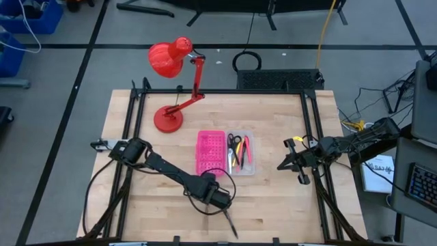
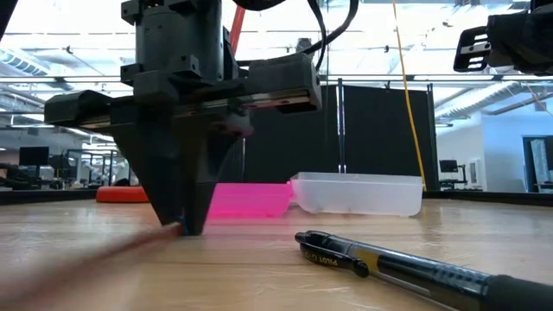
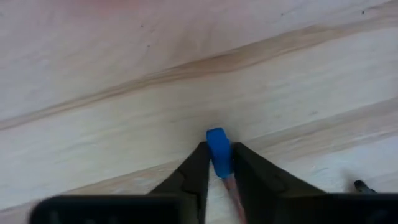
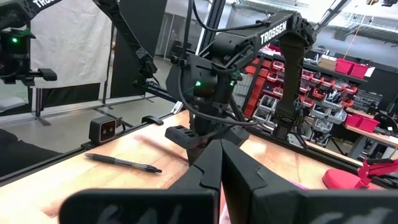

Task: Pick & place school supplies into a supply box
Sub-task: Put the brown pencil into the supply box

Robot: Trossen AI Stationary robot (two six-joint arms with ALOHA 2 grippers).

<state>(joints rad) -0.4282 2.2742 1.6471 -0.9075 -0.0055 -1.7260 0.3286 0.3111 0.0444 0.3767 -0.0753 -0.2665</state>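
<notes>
My left gripper (image 1: pixel 217 198) stands near the table's near edge with its fingers pointing down, shut on a thin pinkish pencil with a blue end (image 3: pixel 216 149). In the low view the fingertips (image 2: pixel 186 226) reach the wood, and the pencil shows as a blur (image 2: pixel 112 250). The supply box lies open behind it, with a pink gridded half (image 1: pixel 210 152) and a clear tray (image 1: pixel 251 167). The tray holds black-handled scissors (image 1: pixel 234 141) and a few thin pens. A black pen (image 1: pixel 229 222) lies flat on the table beside my left gripper. My right gripper (image 1: pixel 290 164) hovers shut over the table's right side. My left gripper pinches the pencil between its two fingers by the blue end (image 3: pixel 217 163), whose tip sticks out past the fingertips. The fingers come from above, pointing down, and lie across the shaft (image 3: pixel 231 186). The pencil sits at table level; whether it is lifted clear, I cannot tell.
A red desk lamp (image 1: pixel 174 89) stands on the table's far left part. The black pen (image 2: pixel 389 259) lies close to the near edge, right of my left gripper. Bare wood lies to the left of the box and between the box and my right arm.
</notes>
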